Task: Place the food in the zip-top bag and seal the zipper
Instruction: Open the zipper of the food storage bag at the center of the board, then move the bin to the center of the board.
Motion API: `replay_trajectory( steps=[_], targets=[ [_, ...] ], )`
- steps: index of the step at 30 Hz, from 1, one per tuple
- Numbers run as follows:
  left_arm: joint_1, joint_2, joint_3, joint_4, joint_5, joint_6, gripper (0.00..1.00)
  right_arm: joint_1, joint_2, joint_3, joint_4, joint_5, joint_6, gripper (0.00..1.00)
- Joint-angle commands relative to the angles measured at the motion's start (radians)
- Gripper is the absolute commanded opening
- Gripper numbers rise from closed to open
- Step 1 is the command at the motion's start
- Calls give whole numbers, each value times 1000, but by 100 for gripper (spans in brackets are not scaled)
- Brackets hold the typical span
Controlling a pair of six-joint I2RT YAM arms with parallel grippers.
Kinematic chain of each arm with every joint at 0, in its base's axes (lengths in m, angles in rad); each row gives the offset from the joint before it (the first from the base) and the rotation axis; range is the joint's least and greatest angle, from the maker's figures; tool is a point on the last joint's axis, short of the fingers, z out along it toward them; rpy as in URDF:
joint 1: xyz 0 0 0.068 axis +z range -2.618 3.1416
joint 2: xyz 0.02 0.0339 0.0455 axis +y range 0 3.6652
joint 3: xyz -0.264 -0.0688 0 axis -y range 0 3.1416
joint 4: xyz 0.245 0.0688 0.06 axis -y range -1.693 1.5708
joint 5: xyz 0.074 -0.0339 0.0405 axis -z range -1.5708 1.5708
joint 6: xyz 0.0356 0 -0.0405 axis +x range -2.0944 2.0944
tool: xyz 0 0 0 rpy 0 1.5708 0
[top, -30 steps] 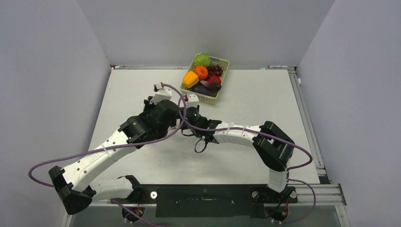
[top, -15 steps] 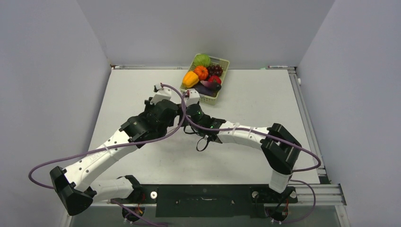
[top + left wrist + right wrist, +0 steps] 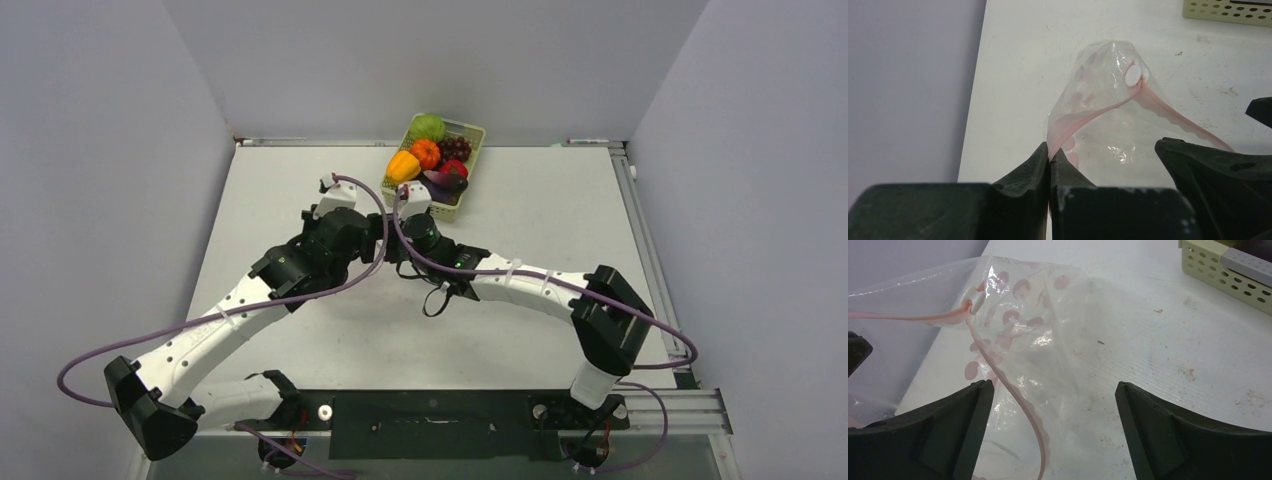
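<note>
Zipper (image 3: pixel 1088 117) pinch, left side: the left gripper (image 3: pixel 1049 159) has its two dark fingers pressed together on the pink-red strip, which comes out from between the tips and runs forward and up to a small white slider (image 3: pixel 1134 76). The zip-top bag (image 3: pixel 1108 115), clear crinkled film with faint pink dots, stands ahead of that pinch over the white table (image 3: pixel 1013 75); how much of it rests on the surface cannot be told. At the slider the strip splits into two tracks. One track goes to the left fingers, while the other, wavy, bends away toward the right arm, so the mouth gapes on the near side of the slider. The right gripper (image 3: pixel 1052 390) is spread wide, one finger at each lower corner of its wrist view. Bag film and the curving pink track lie in the gap between them, the track passing just beside the finger on the left of that view. Neither finger is seen pressing on the film. From above, both wrists meet near the table's middle, just short of the pale green basket (image 3: pixel 447 209). The food (image 3: pixel 430 155) sits in that basket at the far edge: green, orange, yellow-orange and red pieces, dark grapes and a purple eggplant.
</note>
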Motion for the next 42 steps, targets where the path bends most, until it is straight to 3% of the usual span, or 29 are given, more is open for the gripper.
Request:
replay_trajectory(
  steps=[1,7,18,29,42],
  targets=[
    [19,-28,-14,47,33,-8,0,-37,-99,-17,-14,8,-29,100],
    [36,-34,-27,62,74,-4,0,-91,-176,-49,-59,9,-72,94],
    [56,-58,-47,87,148,2,0,-226,-258,-29,-208,98,-184,93],
    [67,-64,-55,95,197,4,0,-368,-94,140,-340,145,-209,99],
    [98,-93,-83,118,254,-14,0,-414,158,280,-346,172,-168,82]
  ],
)
